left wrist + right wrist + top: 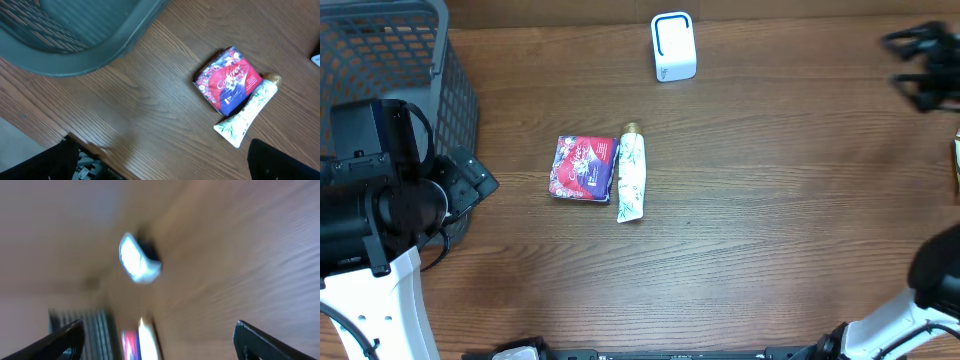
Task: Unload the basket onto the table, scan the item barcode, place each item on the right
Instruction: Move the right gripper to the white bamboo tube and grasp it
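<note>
Wooden bench (770, 200) carries your items in its middle: a red packet (583, 168) lies flat, and a white tube (632, 175) with a gold cap lies along its right edge, touching it. You see the white scanner (673, 46) well apart from them, toward the far edge. The grey basket (420, 60) stands at the left. Your left fingers (280, 162) are spread wide near the basket and hold nothing. Your right fingers (270, 340) are also apart and empty, at the far right; that view is blurred.
</note>
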